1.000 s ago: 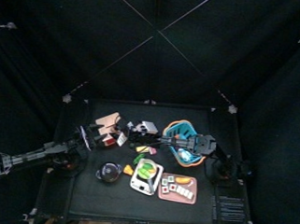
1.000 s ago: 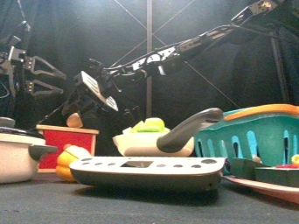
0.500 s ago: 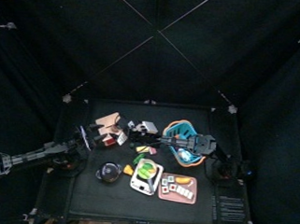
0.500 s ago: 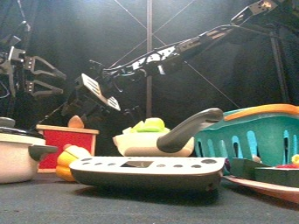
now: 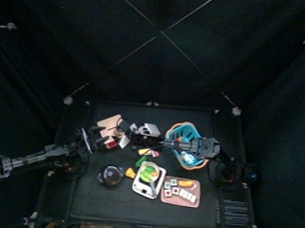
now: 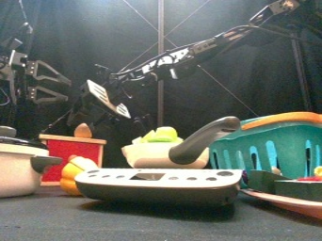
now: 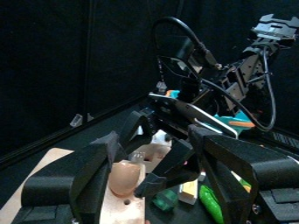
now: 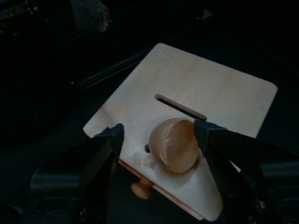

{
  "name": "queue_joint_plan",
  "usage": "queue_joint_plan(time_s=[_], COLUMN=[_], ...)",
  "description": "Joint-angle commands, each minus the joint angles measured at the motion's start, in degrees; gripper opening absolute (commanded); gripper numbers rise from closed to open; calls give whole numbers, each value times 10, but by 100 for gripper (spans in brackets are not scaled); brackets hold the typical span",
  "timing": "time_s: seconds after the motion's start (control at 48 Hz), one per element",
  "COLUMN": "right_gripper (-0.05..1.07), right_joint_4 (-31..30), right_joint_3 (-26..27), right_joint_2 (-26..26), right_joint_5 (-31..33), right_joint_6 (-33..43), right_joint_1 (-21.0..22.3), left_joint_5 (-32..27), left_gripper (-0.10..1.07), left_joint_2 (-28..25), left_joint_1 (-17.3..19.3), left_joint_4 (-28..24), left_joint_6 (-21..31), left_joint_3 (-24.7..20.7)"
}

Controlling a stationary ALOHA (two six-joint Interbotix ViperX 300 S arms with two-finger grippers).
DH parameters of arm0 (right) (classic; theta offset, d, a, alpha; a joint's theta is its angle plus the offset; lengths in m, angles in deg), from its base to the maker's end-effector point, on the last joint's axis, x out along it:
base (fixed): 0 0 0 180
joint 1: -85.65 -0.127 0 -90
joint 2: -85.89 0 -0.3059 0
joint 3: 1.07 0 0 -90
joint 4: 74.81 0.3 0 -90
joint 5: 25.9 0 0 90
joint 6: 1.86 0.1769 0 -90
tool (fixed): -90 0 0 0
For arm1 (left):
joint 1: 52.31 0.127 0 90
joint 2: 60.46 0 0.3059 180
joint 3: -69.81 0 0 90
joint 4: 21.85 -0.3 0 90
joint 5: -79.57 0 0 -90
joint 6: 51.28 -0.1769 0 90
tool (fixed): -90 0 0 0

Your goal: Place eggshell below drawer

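The eggshell (image 8: 173, 144) is a pale rounded lump lying on a tan wooden surface (image 8: 216, 96). My right gripper (image 8: 162, 131) hangs over it, open, with one jaw on each side and a gap only to the left one. In the front view the eggshell (image 6: 83, 130) shows just over the top of the pink-red drawer (image 6: 73, 151), and the right gripper (image 6: 104, 97) hangs above it. From overhead the drawer (image 5: 113, 139) stands at the table's left. My left gripper (image 7: 152, 153) is open and holds nothing, and faces the eggshell (image 7: 126, 175) from the left side.
A teal-rimmed basket (image 6: 270, 146) stands at the right, under the right arm. A white tray with green pieces (image 6: 157, 146) sits mid-table. A black handled device (image 6: 157, 184) and a grey pot (image 6: 15, 165) are at the front. A tray of pieces (image 5: 181, 190) lies at the front right.
The right gripper's jaws have spread a little wider around the eggshell and shifted slightly. The eggshell has tipped and shifted slightly. The left arm has not moved.
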Motion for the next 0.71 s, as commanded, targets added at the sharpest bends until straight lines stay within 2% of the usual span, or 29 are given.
queue_joint_plan(time_s=[0.0, 0.688], right_gripper=[96, 96], right_joint_4=[-4, -14], right_joint_3=[14, -4], right_joint_2=[48, 69], right_joint_5=[-1, 28], right_joint_6=[-2, -1], right_joint_1=[-4, -11], left_joint_5=[3, 2], left_gripper=[99, 99], left_joint_2=[-2, -2], left_joint_1=[2, 2], left_joint_4=[0, 0], left_joint_6=[-1, -1], left_joint_3=[-6, -5])
